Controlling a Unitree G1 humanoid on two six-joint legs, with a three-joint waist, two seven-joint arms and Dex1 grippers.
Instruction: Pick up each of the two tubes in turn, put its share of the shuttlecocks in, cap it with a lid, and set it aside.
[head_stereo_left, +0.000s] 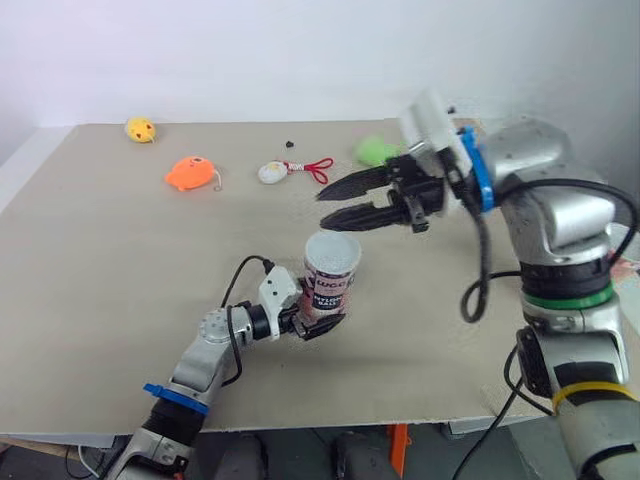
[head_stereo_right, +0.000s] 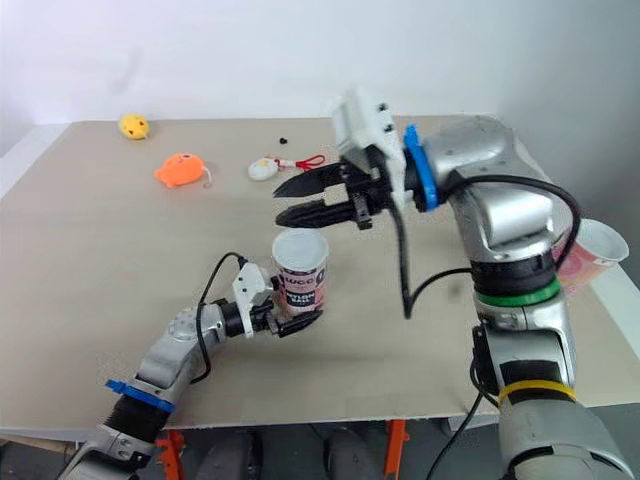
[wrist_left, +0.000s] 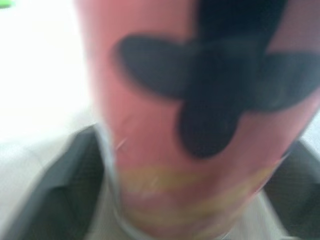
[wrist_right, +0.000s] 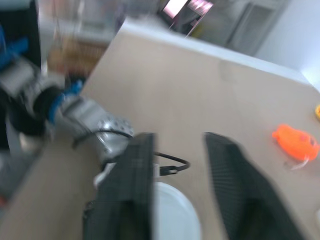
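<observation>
Left eye view has the tube (head_stereo_left: 331, 275) standing upright on the table (head_stereo_left: 100, 300), near the middle and a little toward my side. My left gripper (head_stereo_left: 322, 318) is opening around its lower part, one black finger on each side. The tube is pink with a dark printed label and a white top, though I cannot tell whether that top is a lid or an open rim. In the left wrist view the pink wall fills the space between the two fingers (wrist_left: 65, 190), with a black mark and a yellowish band on it.

My right gripper (head_stereo_left: 322, 208) hovers just above the tube and slightly behind it, pointing toward my left, fingers apart and holding nothing. The right wrist view looks down between those spread fingers (wrist_right: 240, 185) at the white top below.

A second tube (head_stereo_right: 592, 250) sits at the table's right edge, partly hidden behind my right arm, its white mouth showing.

Along the far side lie a yellow toy (head_stereo_left: 140, 129), an orange toy (head_stereo_left: 190, 173), a white piece (head_stereo_left: 272, 172) with a red cord (head_stereo_left: 318, 168), and a green object (head_stereo_left: 375, 150).
</observation>
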